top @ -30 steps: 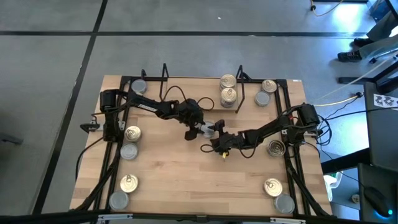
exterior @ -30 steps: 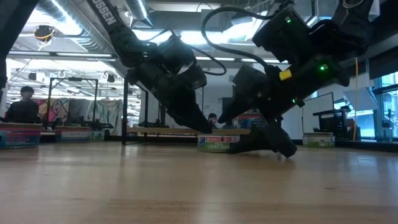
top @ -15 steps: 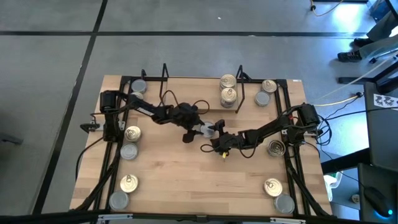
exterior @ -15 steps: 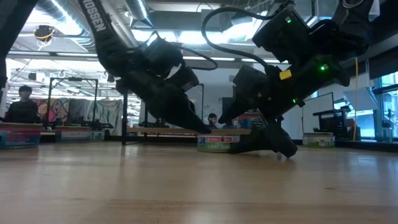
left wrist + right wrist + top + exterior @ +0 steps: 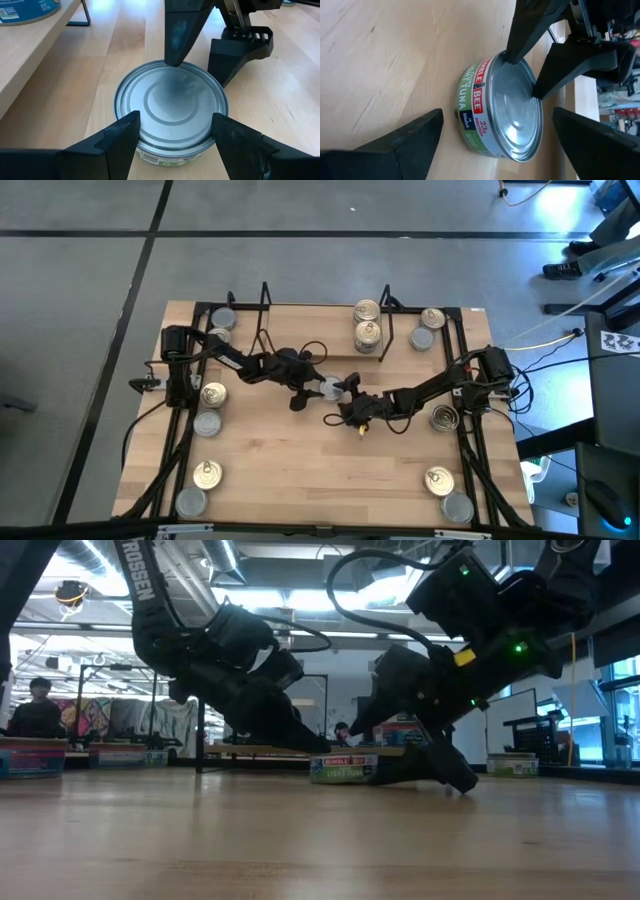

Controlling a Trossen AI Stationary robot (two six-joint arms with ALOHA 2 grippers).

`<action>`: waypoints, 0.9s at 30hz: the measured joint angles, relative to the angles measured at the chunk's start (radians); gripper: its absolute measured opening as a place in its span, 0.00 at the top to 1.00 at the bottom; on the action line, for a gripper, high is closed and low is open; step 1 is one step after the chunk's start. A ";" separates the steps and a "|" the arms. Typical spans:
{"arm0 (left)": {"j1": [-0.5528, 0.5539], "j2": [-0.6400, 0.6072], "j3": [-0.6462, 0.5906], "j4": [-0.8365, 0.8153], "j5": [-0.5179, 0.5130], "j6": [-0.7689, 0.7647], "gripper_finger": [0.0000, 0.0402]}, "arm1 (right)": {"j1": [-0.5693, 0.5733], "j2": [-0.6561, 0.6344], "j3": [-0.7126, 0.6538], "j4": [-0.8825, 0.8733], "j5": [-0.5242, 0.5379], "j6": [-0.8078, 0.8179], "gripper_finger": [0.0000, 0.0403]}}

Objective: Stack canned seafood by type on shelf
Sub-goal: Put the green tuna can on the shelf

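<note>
A short tin (image 5: 326,388) with a plain silver lid and a green-and-red tuna label stands on its base on the table's middle (image 5: 344,769). My left gripper (image 5: 316,387) reaches in from the table's left and is open around it (image 5: 175,125). My right gripper (image 5: 346,396) comes from the right and is open. Its fingers stand wide on either side of the tin, with a gap at each side in the right wrist view (image 5: 497,116). The black wire shelf (image 5: 265,300) stands at the far edge, with two gold-lidded tins (image 5: 367,322) at its right end. My left gripper has the tin between its two fingers at the side wall just under the lid's rim (image 5: 508,57), on the part nearest that gripper. The fingers (image 5: 125,137) slant down from the table's left. The tin stays upright with its base on the table (image 5: 344,781).
Other tins lie along the left rail (image 5: 213,393), (image 5: 207,423), (image 5: 206,473) and the right rail (image 5: 444,417), (image 5: 438,478), with more at the far corners (image 5: 222,320), (image 5: 432,318). Black rails (image 5: 180,440) edge the table. Bare wood lies toward the near edge (image 5: 320,470).
My left gripper has drawn back a little toward the table's left edge. The tin has slid along the table with it, staying upright.
</note>
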 joint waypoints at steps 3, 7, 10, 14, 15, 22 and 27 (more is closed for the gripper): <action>0.002 0.000 0.000 0.001 0.001 -0.007 0.38 | -0.007 0.000 0.000 0.000 0.002 -0.048 0.07; 0.002 0.000 -0.001 0.007 0.001 -0.008 0.38 | -0.022 0.000 0.001 -0.006 -0.009 -0.096 0.07; 0.003 0.000 -0.002 0.011 0.001 -0.011 0.38 | -0.037 0.000 0.001 -0.008 -0.017 -0.127 0.07; 0.003 0.001 -0.002 0.014 0.002 -0.012 0.38 | -0.054 0.003 0.001 -0.008 -0.042 -0.171 0.07; 0.003 0.001 -0.002 0.014 0.002 -0.012 0.38 | -0.058 0.006 0.001 -0.006 -0.047 -0.180 0.07; 0.003 0.001 -0.002 0.014 0.002 -0.013 0.38 | -0.072 0.061 0.033 -0.011 -0.042 -0.222 0.07; 0.005 0.001 -0.002 0.014 -0.002 -0.017 0.38 | -0.076 0.071 0.063 -0.023 -0.036 -0.227 0.10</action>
